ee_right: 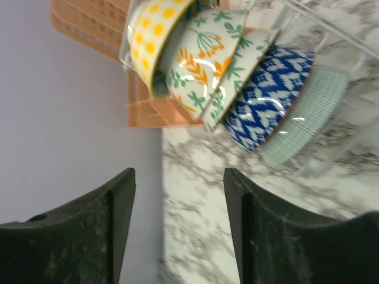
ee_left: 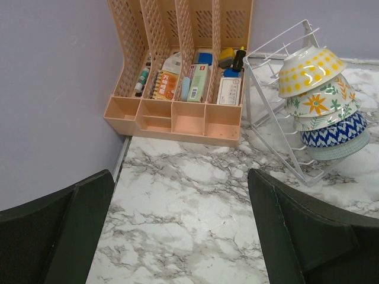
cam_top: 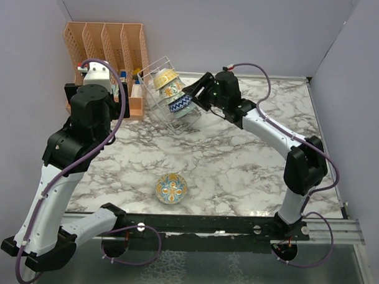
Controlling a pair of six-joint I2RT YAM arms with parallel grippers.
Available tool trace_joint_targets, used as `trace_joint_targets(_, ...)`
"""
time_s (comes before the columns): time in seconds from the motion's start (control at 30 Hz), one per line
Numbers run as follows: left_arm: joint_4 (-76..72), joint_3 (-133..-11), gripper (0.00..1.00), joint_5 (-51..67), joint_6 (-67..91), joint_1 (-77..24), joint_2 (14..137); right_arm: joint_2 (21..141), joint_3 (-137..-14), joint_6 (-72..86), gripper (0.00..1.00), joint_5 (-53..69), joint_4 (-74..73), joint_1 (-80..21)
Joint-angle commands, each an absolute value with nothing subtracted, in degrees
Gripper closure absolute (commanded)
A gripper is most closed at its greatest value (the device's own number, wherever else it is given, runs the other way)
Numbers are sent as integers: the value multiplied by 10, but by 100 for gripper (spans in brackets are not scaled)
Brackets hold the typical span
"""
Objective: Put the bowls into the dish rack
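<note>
Upper left of the top view, the left gripper [ee_left: 180,183] hangs empty with jaws apart by the orange organizer [cam_top: 106,42]; at upper centre, stacked bowls [cam_top: 171,91] stand in the tilted dish rack [cam_top: 177,124], with the right gripper [ee_right: 177,177], jaws apart, just right of them; a loose bowl [cam_top: 172,188] lies lower centre, well apart from both.

The dish rack [cam_top: 152,105] holds stacked bowls [cam_top: 173,93] beside the right tool [cam_top: 191,92]; a lone bowl [cam_top: 172,188] sits on the table [cam_top: 238,162].

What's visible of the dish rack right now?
The dish rack is an open frame of thin white wire with slotted bars, sitting tilted on the marble table near its far edge, beside the orange organizer. Five bowls lean nested in a row in it. The open right hand is close by.
</note>
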State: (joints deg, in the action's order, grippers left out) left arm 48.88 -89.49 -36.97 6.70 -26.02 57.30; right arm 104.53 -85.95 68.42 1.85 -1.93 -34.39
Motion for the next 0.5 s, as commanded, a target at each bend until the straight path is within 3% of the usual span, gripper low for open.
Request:
trace_joint_targets(0.0, 482, -904, 1, -382, 68, -265, 565, 999, -902, 458, 36, 78, -208, -362)
trace_joint_targets(0.17, 479, -908, 1, -384, 68, -265, 567, 939, -856, 328, 29, 131, -271, -426)
trace_joint_targets(0.33, 482, -910, 1, -391, 78, -265, 571, 949, -847, 194, 29, 212, -328, -531)
trace_joint_targets(0.47, 496, -924, 1, -389, 98, -265, 578, 972, -855, 110, 29, 201, -362, -630)
